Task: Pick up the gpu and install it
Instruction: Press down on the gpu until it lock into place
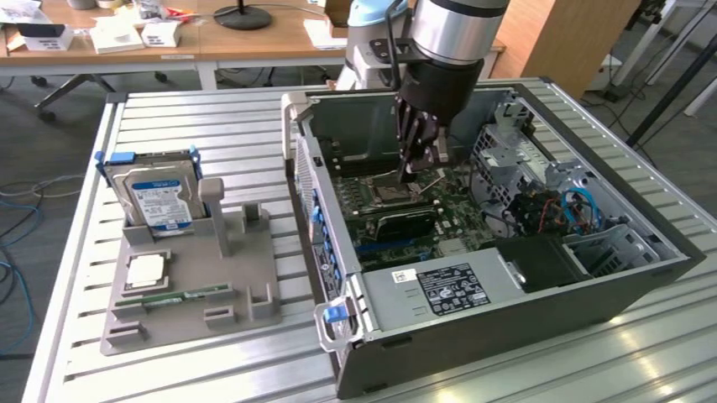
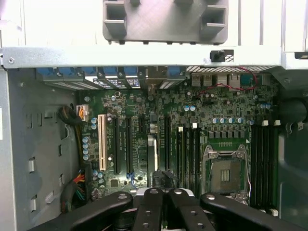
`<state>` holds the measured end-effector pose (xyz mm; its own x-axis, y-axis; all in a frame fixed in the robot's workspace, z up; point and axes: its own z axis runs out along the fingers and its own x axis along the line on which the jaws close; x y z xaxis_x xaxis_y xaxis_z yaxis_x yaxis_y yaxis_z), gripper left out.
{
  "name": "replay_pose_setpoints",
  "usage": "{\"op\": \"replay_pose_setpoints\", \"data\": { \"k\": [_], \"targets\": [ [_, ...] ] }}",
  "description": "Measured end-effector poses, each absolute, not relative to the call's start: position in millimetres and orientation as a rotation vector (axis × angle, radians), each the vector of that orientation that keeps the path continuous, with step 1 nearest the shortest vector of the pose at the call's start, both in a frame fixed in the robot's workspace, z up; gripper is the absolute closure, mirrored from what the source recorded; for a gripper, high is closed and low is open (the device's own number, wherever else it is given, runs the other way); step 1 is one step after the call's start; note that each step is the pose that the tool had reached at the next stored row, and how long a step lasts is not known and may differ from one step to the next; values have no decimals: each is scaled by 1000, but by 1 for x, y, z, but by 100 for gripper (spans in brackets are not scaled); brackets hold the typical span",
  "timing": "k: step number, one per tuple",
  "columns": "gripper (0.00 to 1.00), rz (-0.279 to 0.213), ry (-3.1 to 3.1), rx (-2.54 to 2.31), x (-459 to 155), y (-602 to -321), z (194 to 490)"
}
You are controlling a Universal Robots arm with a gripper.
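Observation:
The gpu (image 1: 399,222) is a thin dark card standing on edge among the expansion slots of the motherboard (image 1: 454,210), inside the open computer case (image 1: 505,302). In the wrist view the gpu (image 2: 153,154) is a narrow pale strip seen edge-on, running toward the case's rear wall. My gripper (image 1: 415,168) hangs inside the case a little above the card. In the wrist view the black fingers of the gripper (image 2: 163,192) are shut, with their tips together, and I see nothing between them.
The bare CPU socket (image 2: 225,174) lies beside the gripper. On the exterior view's left, a grey holder (image 1: 191,323) on the slatted table carries a hard drive (image 1: 157,197), a square chip (image 1: 146,270) and a green memory stick (image 1: 180,295). The case walls and the drive cage (image 1: 560,193) hem the gripper in.

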<state>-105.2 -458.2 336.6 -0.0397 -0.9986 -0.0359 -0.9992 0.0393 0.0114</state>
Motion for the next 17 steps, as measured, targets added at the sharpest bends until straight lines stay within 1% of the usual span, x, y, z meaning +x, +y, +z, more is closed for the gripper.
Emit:
{"op": "replay_pose_setpoints", "data": {
  "k": [17],
  "targets": [
    [90,52,2252,-2164,-105,-458,306]
  ]
}}
